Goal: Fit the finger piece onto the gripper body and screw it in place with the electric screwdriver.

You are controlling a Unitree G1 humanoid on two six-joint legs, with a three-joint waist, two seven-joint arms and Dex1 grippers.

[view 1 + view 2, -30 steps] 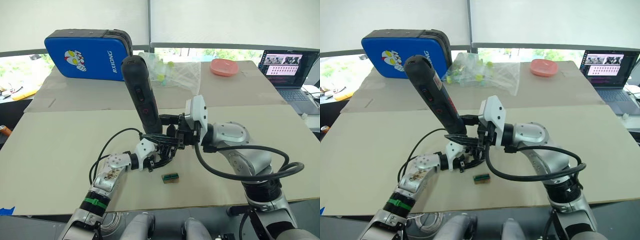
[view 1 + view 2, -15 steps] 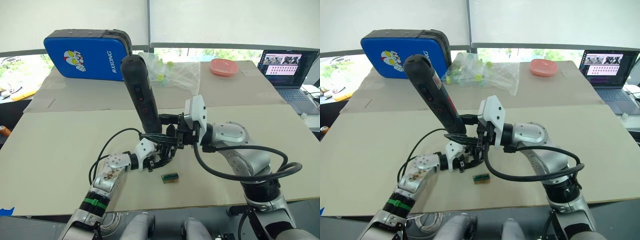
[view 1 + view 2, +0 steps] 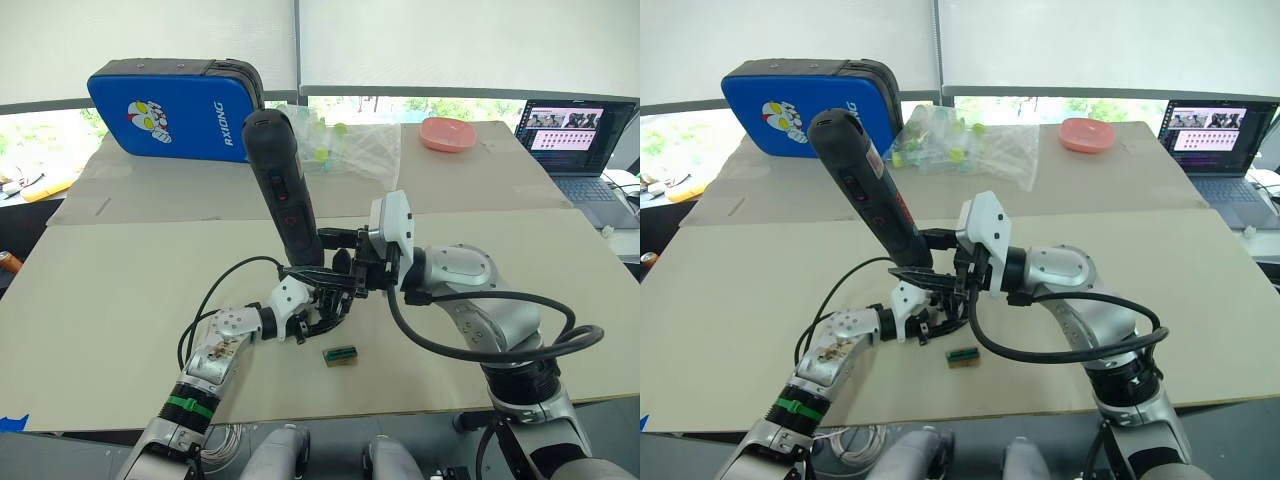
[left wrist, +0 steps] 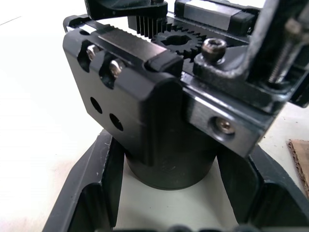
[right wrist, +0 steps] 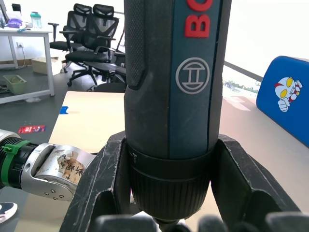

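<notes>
Nothing has moved: right claw (image 3: 335, 262) still grips the electric screwdriver (image 3: 283, 190).

Electric screwdriver (image 3: 868, 195): clamped in right fingers (image 3: 940, 262), tilted, rounded end up.
Gripper body (image 3: 932, 318): in left fingers (image 3: 923, 322), directly beneath.
Green-brown block (image 3: 962, 356): on surface (image 3: 730, 300), beside left fingers.

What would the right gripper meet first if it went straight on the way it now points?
Going by the head views, the right gripper, shut on the electric screwdriver, points toward the robot's left. Past its fingertips I see my left arm's white wrist and its black cable, so the way does not look plainly free, though depth is unclear.
</notes>
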